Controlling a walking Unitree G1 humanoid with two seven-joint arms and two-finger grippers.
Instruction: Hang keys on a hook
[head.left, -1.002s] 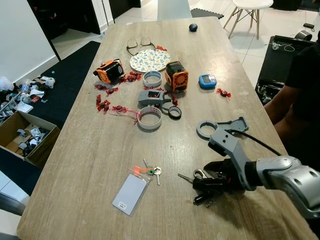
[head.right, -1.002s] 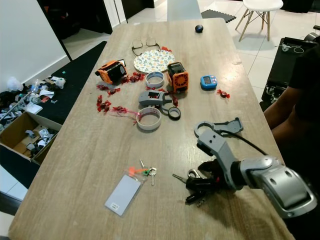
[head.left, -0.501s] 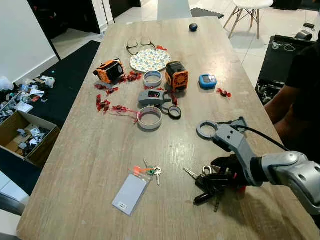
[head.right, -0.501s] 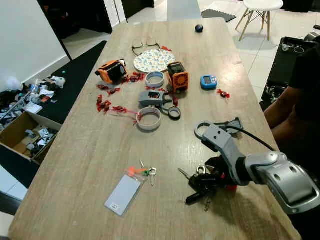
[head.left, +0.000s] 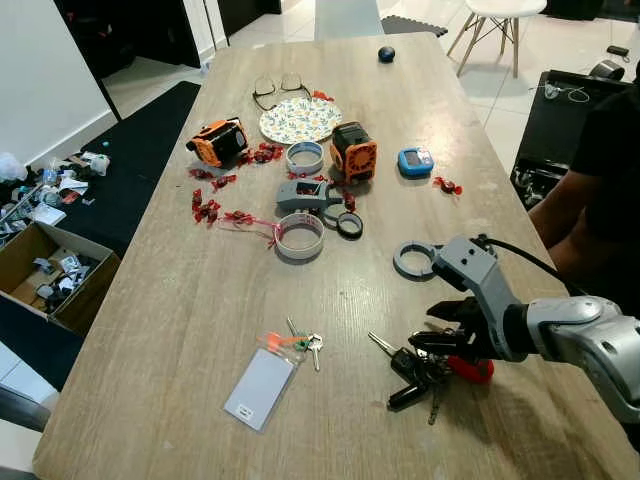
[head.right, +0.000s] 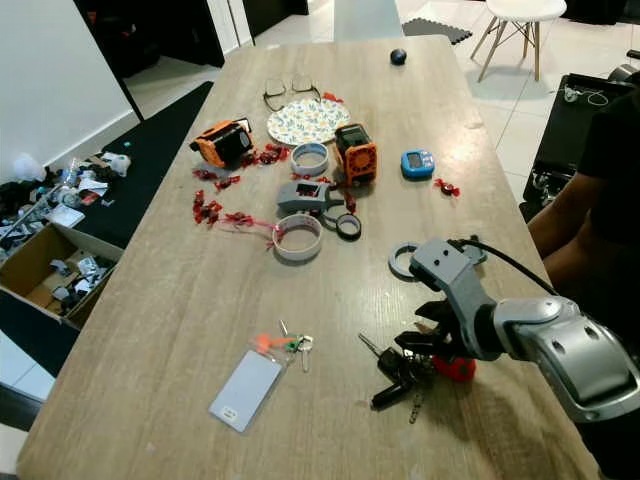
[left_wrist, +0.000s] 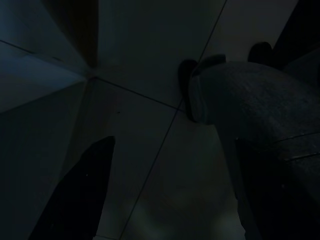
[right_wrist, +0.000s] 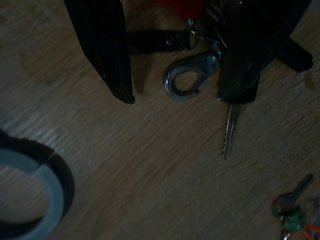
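A bunch of dark metal keys (head.left: 418, 367) is lying on the pale wooden worktop (head.left: 180, 320), right of a grey plastic card (head.left: 260, 387), with the right hand (head.left: 440, 338) hovering just above it.

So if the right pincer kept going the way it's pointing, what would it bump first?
Probably the bunch of keys: the right pincer is open, its fingers either side of the silver clip. Just past that lies the wooden table. Depth is hard to judge.

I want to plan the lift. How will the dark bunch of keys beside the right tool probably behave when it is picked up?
The bunch of keys is probably floppy: loose keys, a red tag and a metal clasp splay apart, so they should dangle. It looks fairly heavy for its size. The right tool, open around the clasp, may slip on smooth metal.
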